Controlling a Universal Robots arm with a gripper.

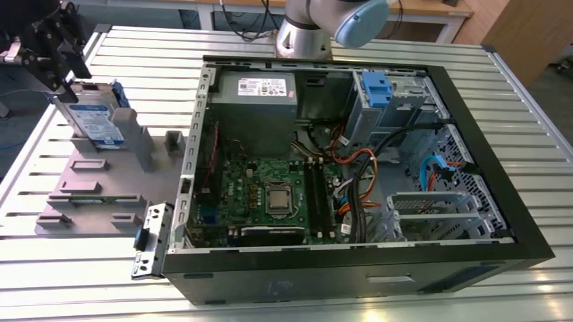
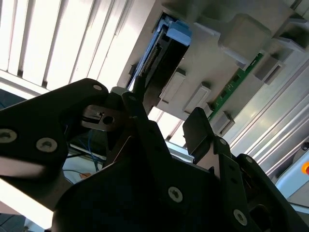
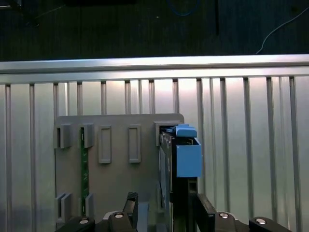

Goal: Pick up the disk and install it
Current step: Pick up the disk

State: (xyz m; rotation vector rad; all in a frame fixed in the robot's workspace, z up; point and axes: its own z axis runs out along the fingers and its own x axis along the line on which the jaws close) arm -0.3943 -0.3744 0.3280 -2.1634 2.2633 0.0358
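The disk (image 1: 94,115), a silver drive with a white-and-blue label in a blue carrier, stands on edge in a slot of the grey fixture (image 1: 98,191) at the exterior view's left. My black gripper (image 1: 64,84) hangs right above its top edge. In the first wrist view the open gripper (image 3: 166,207) has its fingers on either side of the disk (image 3: 186,157), with a gap on the fixture side. In the second wrist view the gripper (image 2: 166,108) points at the disk (image 2: 166,48), whose blue end sticks out of the fixture (image 2: 231,58).
The open computer case (image 1: 501,161) lies on the slatted metal table (image 1: 54,282). Inside are a grey drive cage with a blue latch (image 1: 376,90), a power supply (image 1: 255,94) and the motherboard (image 1: 268,191). A green board (image 3: 84,166) stands in another fixture slot.
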